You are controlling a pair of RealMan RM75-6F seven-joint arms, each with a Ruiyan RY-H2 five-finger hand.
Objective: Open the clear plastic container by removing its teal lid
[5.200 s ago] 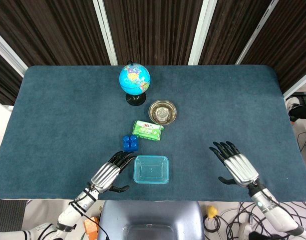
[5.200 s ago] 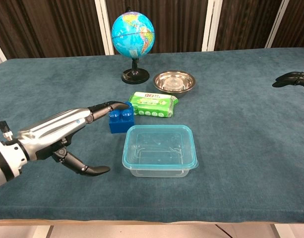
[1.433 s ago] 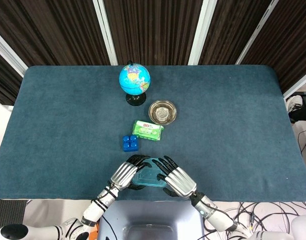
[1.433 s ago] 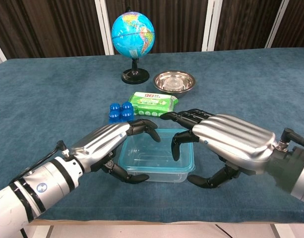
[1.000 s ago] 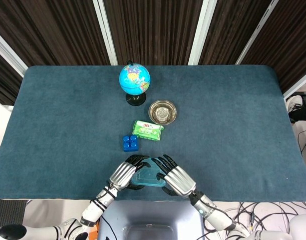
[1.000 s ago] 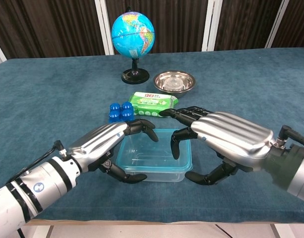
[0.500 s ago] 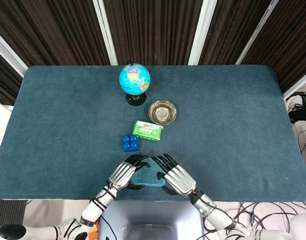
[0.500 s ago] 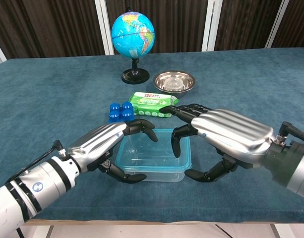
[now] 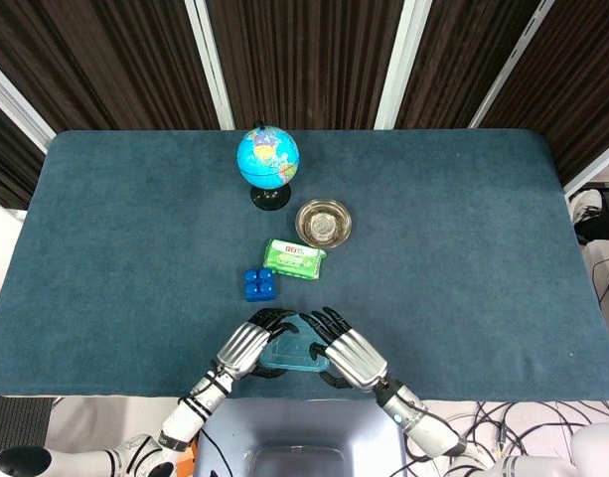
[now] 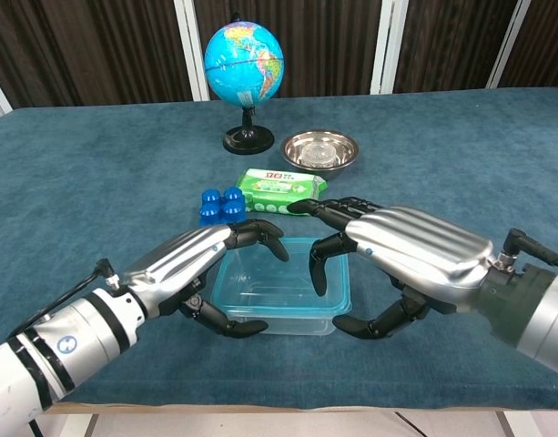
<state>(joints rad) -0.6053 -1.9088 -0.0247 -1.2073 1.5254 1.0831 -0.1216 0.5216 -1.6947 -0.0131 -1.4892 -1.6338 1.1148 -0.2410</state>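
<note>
The clear plastic container (image 10: 280, 284) with its teal lid (image 10: 277, 318) on top sits near the table's front edge, between my two hands. In the head view the container (image 9: 295, 351) is partly covered by them. My left hand (image 10: 182, 260) grips its left side, fingers curled over the rim and thumb against the front wall. My right hand (image 10: 412, 248) clasps the right side, fingers hooked over the lid's right edge and thumb by the front right corner. From above, the left hand (image 9: 242, 346) and right hand (image 9: 355, 356) flank the box.
Just behind the container stand a blue brick (image 10: 221, 206) and a green wipes pack (image 10: 280, 191). Further back are a steel bowl (image 10: 319, 148) and a globe (image 10: 242, 64). The blue cloth-covered table (image 9: 463, 238) stretches wide on both sides.
Five seconds ago both hands were apart from the container; now they clasp it. Over the last second the right hand edged left and tightened on the right rim.
</note>
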